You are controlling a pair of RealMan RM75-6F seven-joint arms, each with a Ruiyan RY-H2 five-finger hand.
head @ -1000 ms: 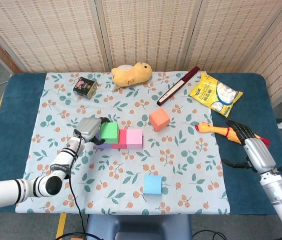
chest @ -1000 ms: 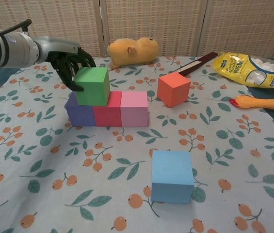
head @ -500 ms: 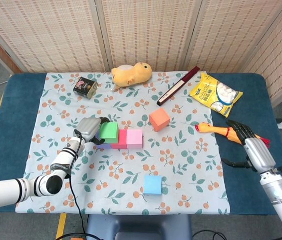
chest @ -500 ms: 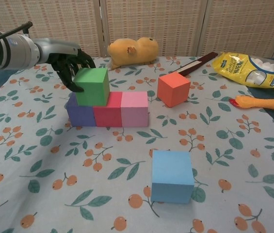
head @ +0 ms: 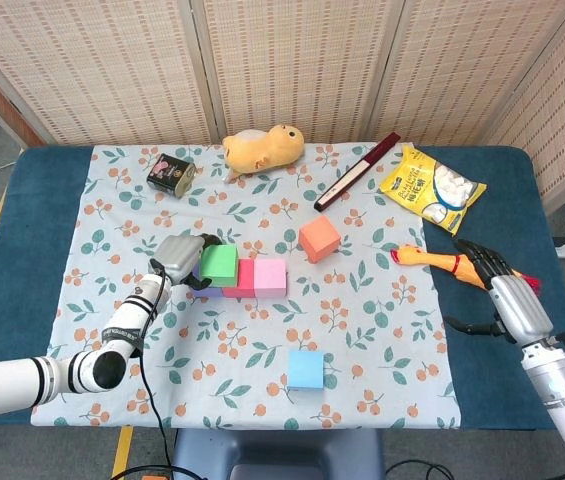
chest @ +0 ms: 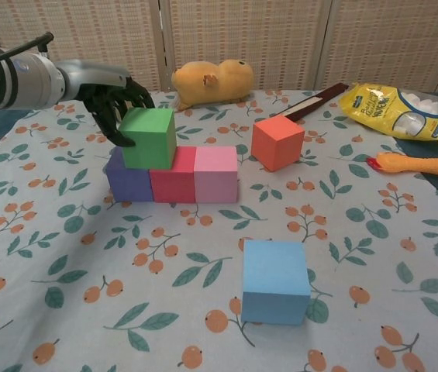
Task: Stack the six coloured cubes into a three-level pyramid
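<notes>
Chest view shows the left hand (chest: 114,101) at the green cube (chest: 149,137), dark fingers curled against its left face; whether it grips or only touches I cannot tell. That cube sits on a touching row of purple cube (chest: 129,177), red cube (chest: 174,184) and pink cube (chest: 215,173), straddling the purple and red ones. At 2 o'clock from the row, apart from it, stands the orange cube (chest: 277,142). At 5 o'clock, near the front edge of the floral cloth (chest: 63,256), the blue cube (chest: 274,280) sits with open cloth all round. From the head camera, the right hand (head: 500,280) hovers over the blue table (head: 492,200) past the cloth's right edge, fingers spread, holding nothing, beside a rubber chicken (head: 427,259).
</notes>
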